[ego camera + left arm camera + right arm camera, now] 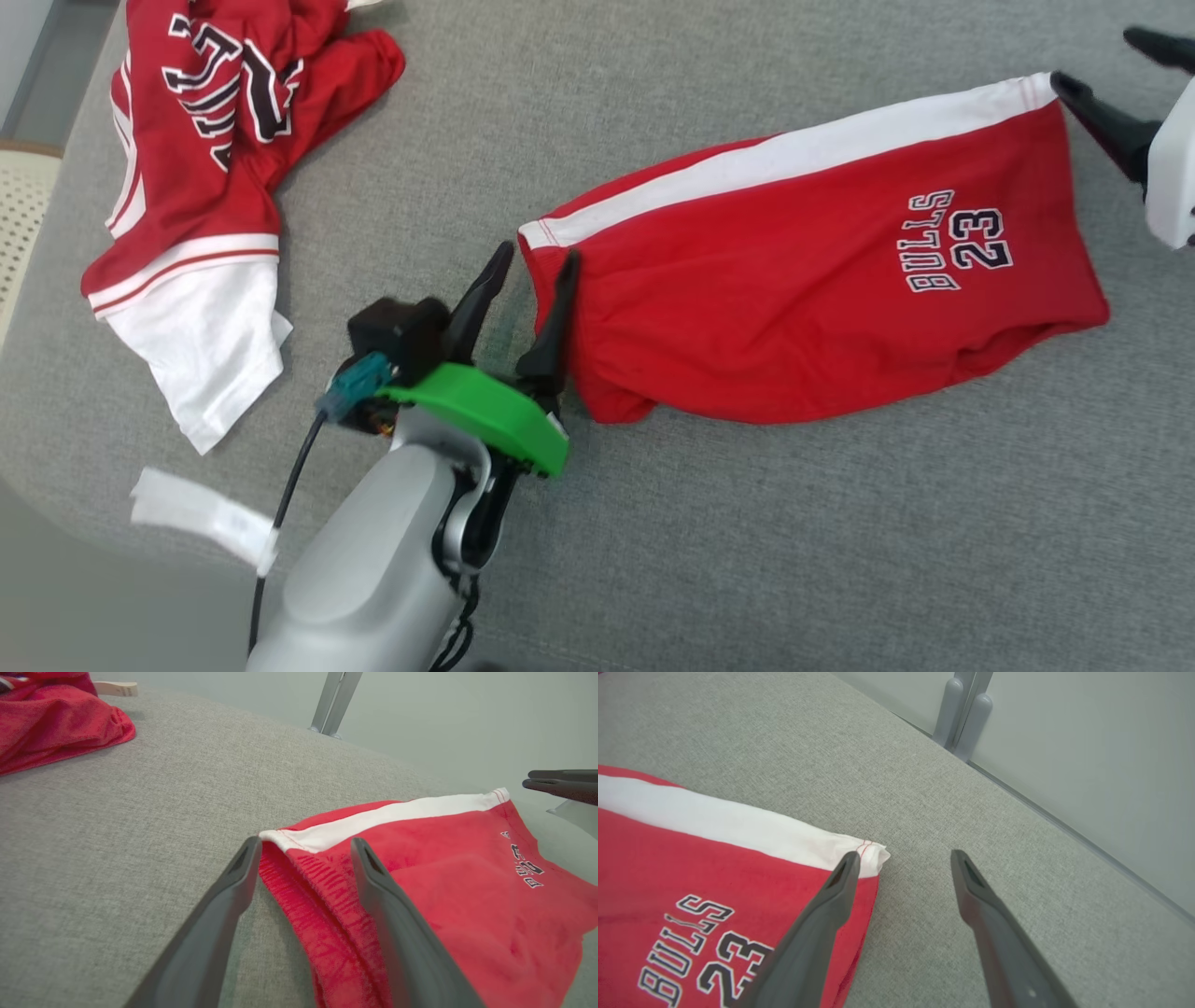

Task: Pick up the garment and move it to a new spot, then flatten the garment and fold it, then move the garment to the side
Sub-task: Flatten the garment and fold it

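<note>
Both jaws: spread wide, gripping nothing
Garment: red Bulls shorts (794, 280) on grey table (747, 560), long axis from left gripper (537, 254) to right gripper (1097, 58)
Left gripper: straddling waistband corner (273, 836)
Right gripper: beside hem corner (873, 851)

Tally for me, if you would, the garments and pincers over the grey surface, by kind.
Red shorts: 1
Red and white jersey: 1
Pincers: 2 (left pincer, right pincer)
Total: 4
</note>
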Controlling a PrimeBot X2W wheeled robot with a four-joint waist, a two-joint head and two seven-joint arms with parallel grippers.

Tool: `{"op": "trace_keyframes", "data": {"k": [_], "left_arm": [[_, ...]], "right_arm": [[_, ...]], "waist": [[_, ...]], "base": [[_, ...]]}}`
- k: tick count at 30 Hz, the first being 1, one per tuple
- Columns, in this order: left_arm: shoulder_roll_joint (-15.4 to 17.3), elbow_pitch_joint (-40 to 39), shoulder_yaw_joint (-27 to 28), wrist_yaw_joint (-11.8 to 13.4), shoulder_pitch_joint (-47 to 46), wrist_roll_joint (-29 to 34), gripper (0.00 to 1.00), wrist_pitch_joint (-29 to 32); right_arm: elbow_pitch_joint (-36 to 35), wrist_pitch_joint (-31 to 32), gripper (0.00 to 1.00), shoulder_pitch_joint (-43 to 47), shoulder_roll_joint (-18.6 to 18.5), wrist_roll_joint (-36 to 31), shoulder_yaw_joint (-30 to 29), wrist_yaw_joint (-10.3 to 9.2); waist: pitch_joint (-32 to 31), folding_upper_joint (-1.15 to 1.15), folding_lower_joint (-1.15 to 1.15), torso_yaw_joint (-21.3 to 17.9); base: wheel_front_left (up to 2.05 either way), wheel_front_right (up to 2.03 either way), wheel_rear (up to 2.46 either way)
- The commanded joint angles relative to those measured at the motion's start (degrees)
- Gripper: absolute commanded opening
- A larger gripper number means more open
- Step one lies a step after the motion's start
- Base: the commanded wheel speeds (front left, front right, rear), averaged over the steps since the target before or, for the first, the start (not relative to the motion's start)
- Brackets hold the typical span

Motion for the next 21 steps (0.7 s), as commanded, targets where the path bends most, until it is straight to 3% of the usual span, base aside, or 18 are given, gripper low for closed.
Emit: {"op": "trace_keyframes", "data": {"k": [1, 5, 9, 21], "left_arm": [[1.57, -1.42, 0.29, 1.66, 2.21, 1.95, 1.00, -0.62], [3.45, -6.93, 1.57, 6.14, 7.39, 6.26, 1.00, -1.19], [3.22, -13.59, 4.19, 8.63, 13.10, 10.57, 1.00, -1.13], [-0.02, -20.01, 9.32, 5.68, 21.31, 19.56, 1.00, -1.18]], "right_arm": [[1.70, 1.03, 1.00, 2.95, 2.52, 2.53, -1.86, 0.01], [3.10, 6.53, 1.00, 8.49, 6.05, 5.97, -4.46, -0.01], [3.68, 10.69, 1.00, 11.65, 8.39, 3.87, -5.98, -0.01], [9.21, 17.20, 1.00, 21.30, 17.87, 0.08, -14.78, 0.26]], "waist": [[-3.28, 0.00, 0.00, -1.92], [-4.76, 0.00, 0.00, -2.83], [-4.30, 0.00, 0.00, -2.62], [-4.04, 0.00, 0.00, -0.54]], "base": [[0.00, 0.00, 0.00], [0.00, 0.00, 0.00], [0.00, 0.00, 0.00], [0.00, 0.00, 0.00]]}}
